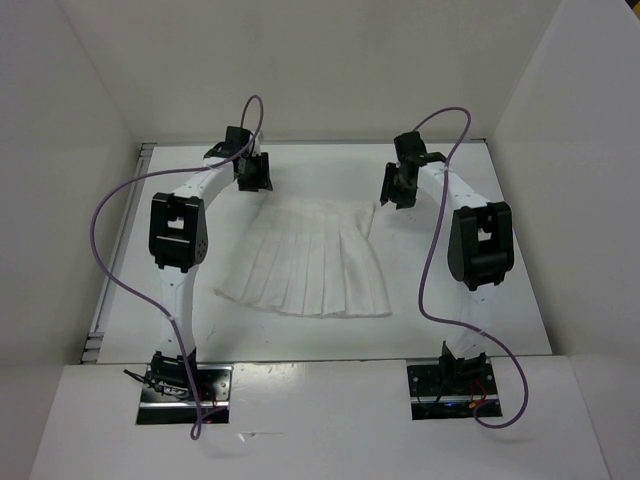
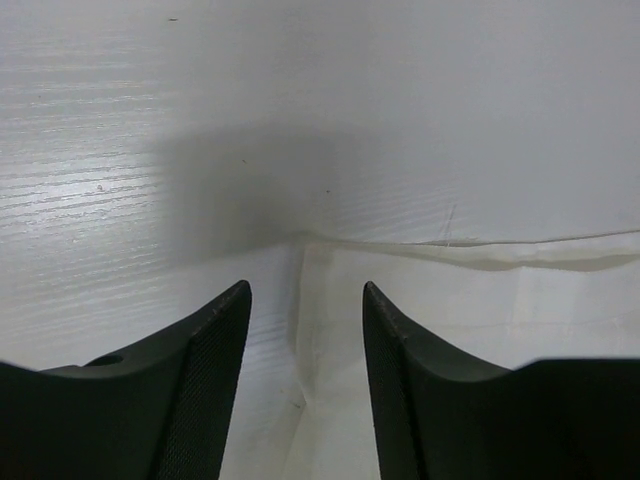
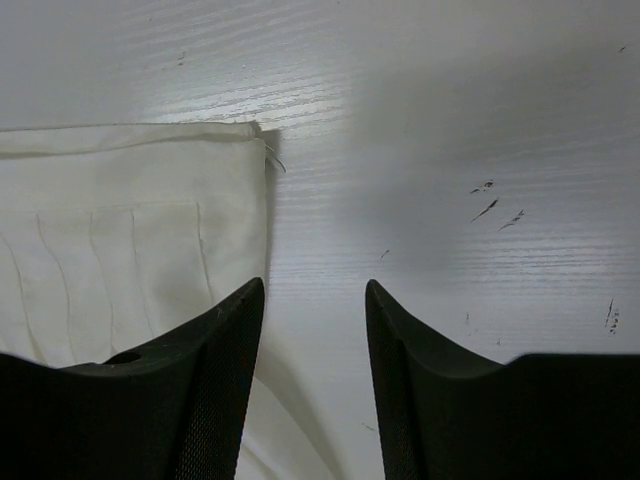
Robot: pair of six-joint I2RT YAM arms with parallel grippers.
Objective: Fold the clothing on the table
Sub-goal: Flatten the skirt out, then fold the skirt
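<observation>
Table (image 1: 480, 300): one; white, filling the middle of the top view.
Skirt (image 1: 310, 265): one; white, pleated, trapezoid. You find it flat at frame centre, narrow waistband toward the top, wide hem toward the bottom.
Left gripper (image 1: 252, 172): one; upper left of the skirt, jaws apart, empty, above the waistband corner.
Right gripper (image 1: 396, 188): one; upper right of the skirt, jaws apart, bare table between them.
Cables (image 1: 110, 230): two; purple, one per arm.

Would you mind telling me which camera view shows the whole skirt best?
The top external view: the skirt lies there complete, waistband to hem, flat on the table. Each wrist view catches only one corner of its waistband end.
</observation>
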